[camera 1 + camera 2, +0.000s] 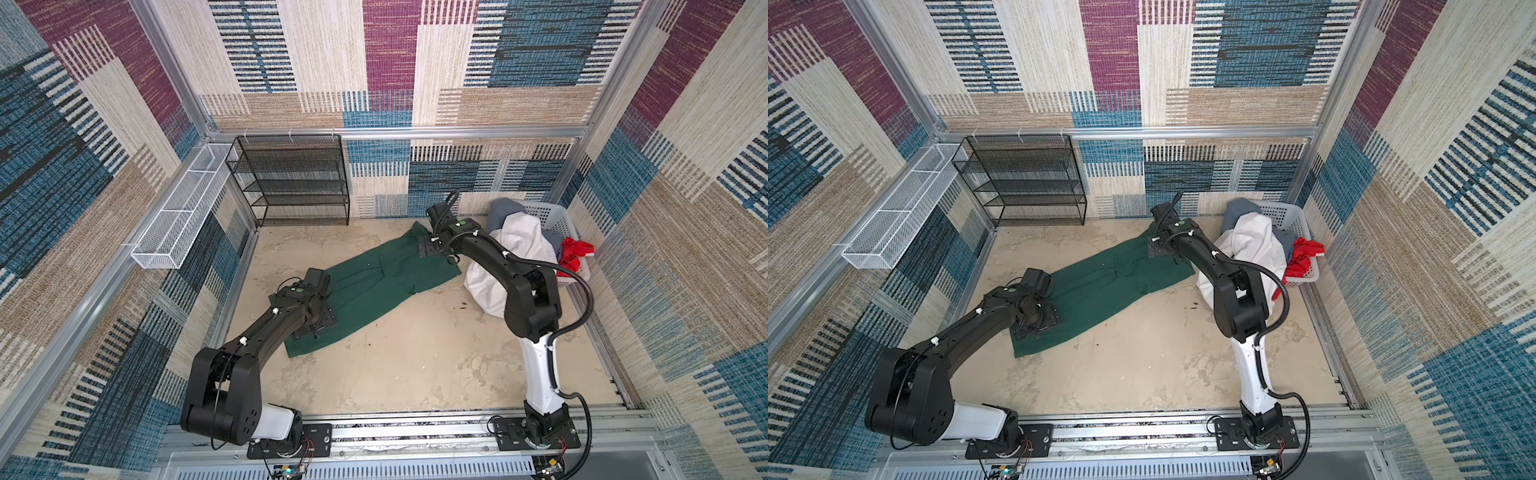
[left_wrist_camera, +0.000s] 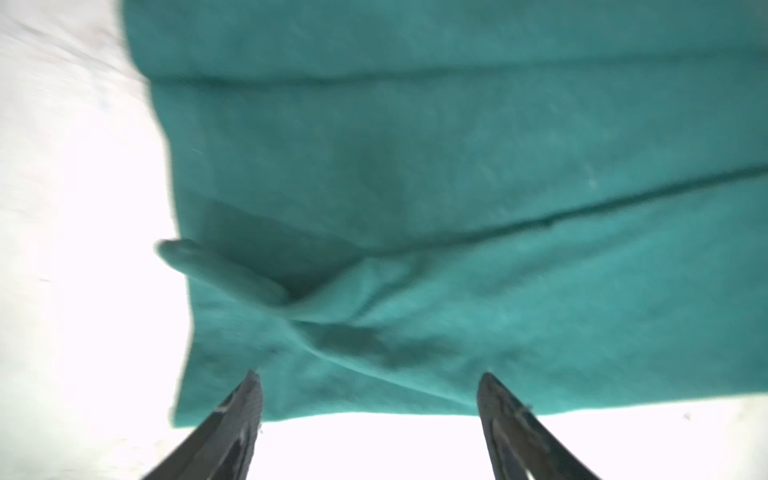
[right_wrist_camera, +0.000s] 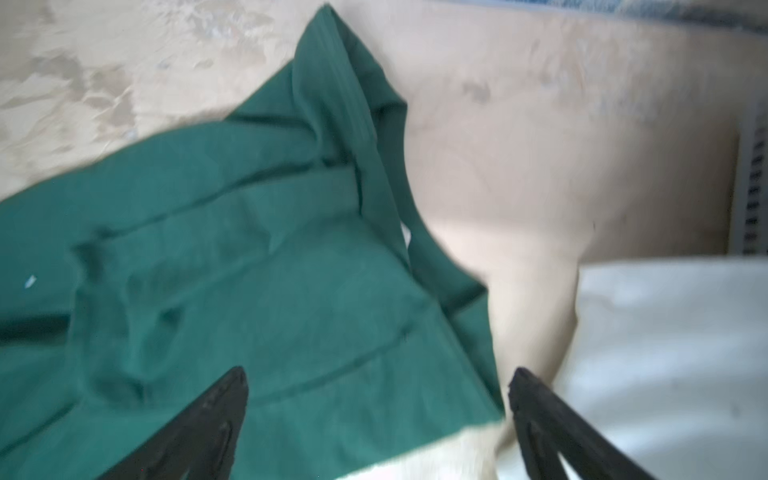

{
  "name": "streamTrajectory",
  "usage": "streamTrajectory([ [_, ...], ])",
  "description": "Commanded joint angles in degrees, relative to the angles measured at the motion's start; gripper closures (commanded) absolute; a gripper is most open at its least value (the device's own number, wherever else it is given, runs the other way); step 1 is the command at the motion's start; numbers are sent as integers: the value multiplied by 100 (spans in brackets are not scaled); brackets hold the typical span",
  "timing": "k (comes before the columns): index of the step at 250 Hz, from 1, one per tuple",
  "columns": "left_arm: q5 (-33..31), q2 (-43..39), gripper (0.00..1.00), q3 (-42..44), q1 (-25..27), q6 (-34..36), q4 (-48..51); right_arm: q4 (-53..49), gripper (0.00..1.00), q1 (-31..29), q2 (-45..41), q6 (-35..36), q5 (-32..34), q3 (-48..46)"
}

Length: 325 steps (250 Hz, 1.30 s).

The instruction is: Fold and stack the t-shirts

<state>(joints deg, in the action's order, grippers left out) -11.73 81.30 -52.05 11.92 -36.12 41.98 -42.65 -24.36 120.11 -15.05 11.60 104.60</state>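
In both top views the dark green t-shirt point(image 1: 374, 286) point(image 1: 1104, 286) lies stretched diagonally across the table point(image 1: 415, 365), and the jaws above each end are hidden. The left wrist view reveals the left gripper point(image 2: 370, 378) spread apart at the cloth's edge, empty. The right wrist view shows the right gripper point(image 3: 378, 374) likewise wide, with the white t-shirt point(image 3: 665, 353) beside it.

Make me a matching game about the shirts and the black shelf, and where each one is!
Things:
1. green t-shirt
2. white t-shirt
3. red t-shirt
4. black shelf

Places:
A. standing against the back wall
B. spilling out of the basket down onto the table
C. spread out long on the table
D. bunched up at the basket's rim

Pairs: 1-C, 2-B, 3-D, 4-A
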Motion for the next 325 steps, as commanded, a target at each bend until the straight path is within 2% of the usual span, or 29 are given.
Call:
streamTrajectory([
  [1,30,-48,18,28,-315,410,-110,1040,2,10,-710,-723,-535,-1119],
  [33,698,-1,18,186,-714,397,-594,1898,0,23,-1065,-1119,-956,-2290],
  [48,1062,83,23,264,-727,440,-847,2077,2,28,-927,-1183,-1176,-2430],
  [62,1330,187,24,277,-722,522,-926,2120,8,28,-725,-1186,-1251,-2349],
  [90,1221,208,26,404,-701,546,-975,2134,16,43,-397,-1192,-1061,-2095],
  [124,1159,-1,27,722,-636,475,-1091,2076,19,164,79,-1200,-961,-1699],
  [144,1047,-56,27,866,-498,431,-1075,2016,24,210,380,-1169,-836,-1443],
  [159,968,-52,31,907,-379,415,-1042,1931,24,229,604,-1109,-784,-1308],
  [241,835,450,36,811,-125,467,-957,1119,20,230,1737,-305,-169,657],
  [276,886,497,39,879,12,392,-931,627,19,239,2309,-126,-208,1716],
  [325,969,356,42,1059,528,44,-719,211,18,256,2881,-8,-501,2927],
])
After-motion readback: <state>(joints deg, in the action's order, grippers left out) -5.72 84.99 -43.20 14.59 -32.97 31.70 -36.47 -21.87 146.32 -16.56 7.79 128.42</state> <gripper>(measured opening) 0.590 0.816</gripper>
